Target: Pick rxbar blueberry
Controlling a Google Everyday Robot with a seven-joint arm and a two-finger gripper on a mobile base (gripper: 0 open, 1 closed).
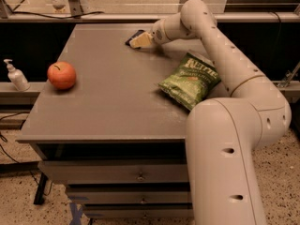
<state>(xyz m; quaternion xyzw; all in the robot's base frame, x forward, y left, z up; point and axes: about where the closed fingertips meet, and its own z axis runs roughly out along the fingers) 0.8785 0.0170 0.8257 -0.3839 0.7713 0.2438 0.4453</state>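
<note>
The rxbar blueberry (pixel 133 36) is a small dark flat bar lying near the far edge of the grey table (pixel 108 107). Only part of it shows, because my gripper (pixel 140 41) is right over its near right side, low at the table top. My pale arm reaches to it from the right, passing over the back of the table. I cannot tell whether the gripper touches the bar.
A green crinkly chip bag (pixel 190 81) lies on the right of the table, under my arm. A red apple (pixel 61 75) sits at the left. A white pump bottle (pixel 15 76) stands on a ledge left of the table. Drawers are below the table's front edge.
</note>
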